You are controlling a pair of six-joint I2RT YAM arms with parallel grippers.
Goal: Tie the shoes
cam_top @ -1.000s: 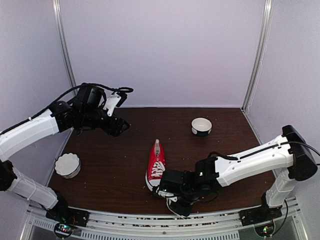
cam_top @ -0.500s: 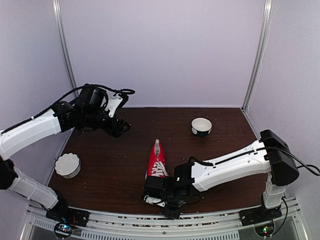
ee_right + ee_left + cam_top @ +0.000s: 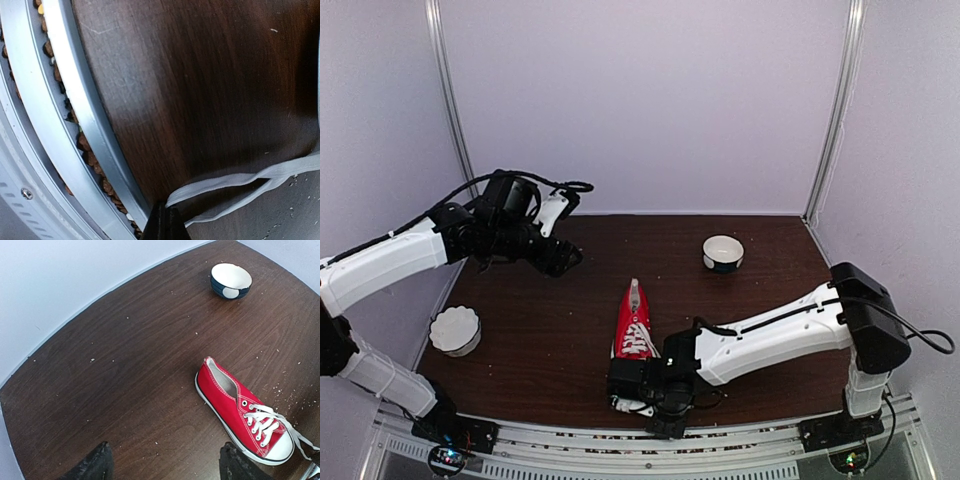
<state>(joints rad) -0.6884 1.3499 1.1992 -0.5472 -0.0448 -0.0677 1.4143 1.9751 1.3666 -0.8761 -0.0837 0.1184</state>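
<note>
The shoe [image 3: 633,325], a red canvas sneaker with a white sole and white laces [image 3: 265,421], lies near the middle of the table with its toe towards the near edge. My right gripper [image 3: 623,398] is low at the near edge, just beside the toe. In the right wrist view it [image 3: 165,222] is shut on a loose white lace [image 3: 240,179] that trails flat over the wood. My left gripper [image 3: 560,258] hovers high over the back left, open and holding nothing. In its own view the shoe [image 3: 235,407] lies beyond and right of the gripper [image 3: 165,469].
A white bowl with a dark band [image 3: 723,252] stands at the back right, also seen as the bowl [image 3: 231,281] in the left wrist view. A white fluted bowl [image 3: 455,330] sits at the left edge. A metal rail [image 3: 75,100] holding brown crumbs runs along the near table edge.
My right arm slid left along the near edge to the shoe's toe and its jaws closed on the lace. The left arm barely shifted.
</note>
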